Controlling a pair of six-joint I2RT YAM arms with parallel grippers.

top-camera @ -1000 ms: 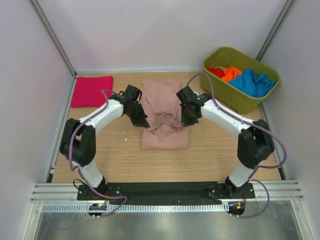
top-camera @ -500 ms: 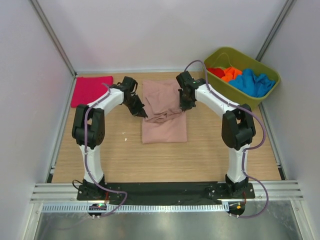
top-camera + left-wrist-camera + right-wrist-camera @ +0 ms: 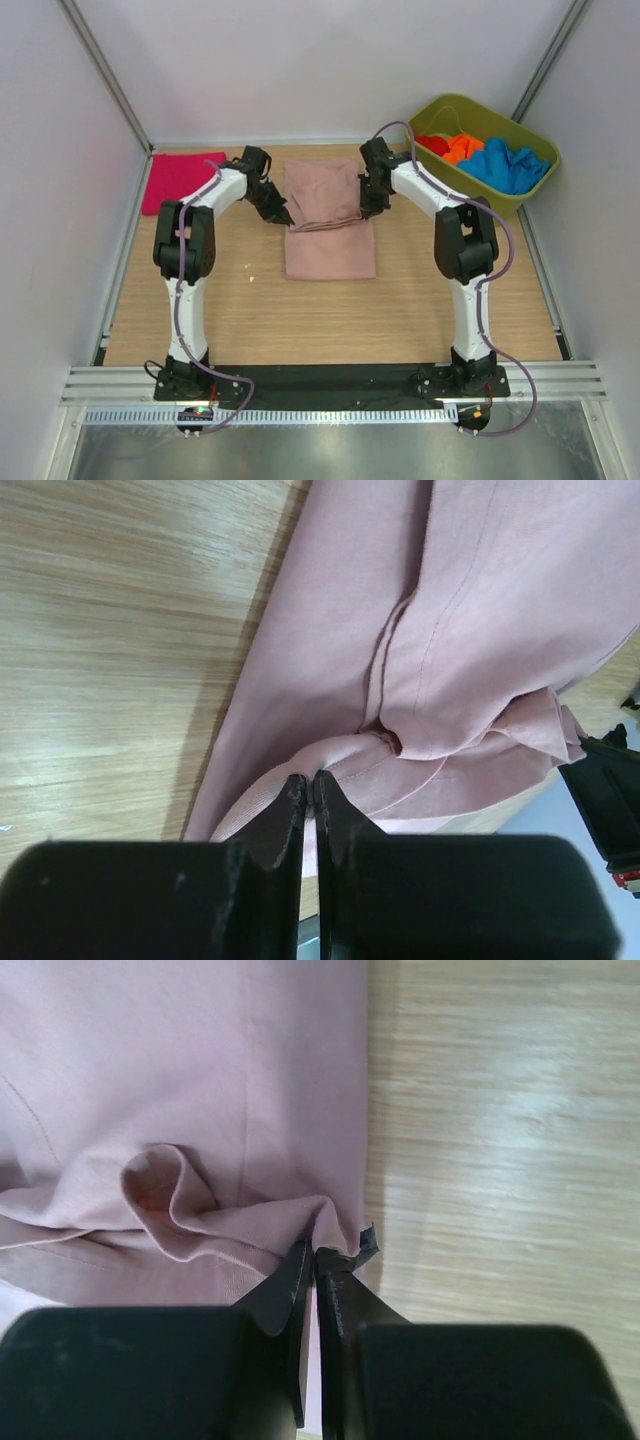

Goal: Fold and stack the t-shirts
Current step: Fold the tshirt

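The dusty-pink t-shirt [image 3: 328, 225] lies in the middle of the table, its near part folded back over the far part. My left gripper [image 3: 284, 216] is shut on the shirt's left edge; the wrist view shows the cloth [image 3: 450, 630] pinched at the tips [image 3: 310, 780]. My right gripper [image 3: 367, 207] is shut on the right edge, cloth [image 3: 200, 1090] bunched at its tips [image 3: 316, 1255]. A folded magenta t-shirt [image 3: 180, 180] lies at the far left. Red [image 3: 432, 144], orange [image 3: 462, 147] and blue [image 3: 506, 165] t-shirts lie in the tub.
The olive-green tub [image 3: 480, 195] stands at the far right corner. White walls enclose the wooden table [image 3: 330, 320] on three sides. A black rail [image 3: 330, 380] runs along the near edge with both arm bases.
Both grippers have carried the near edge of the pink shirt away toward the far wall, folding it over itself. The arms have stretched out further.
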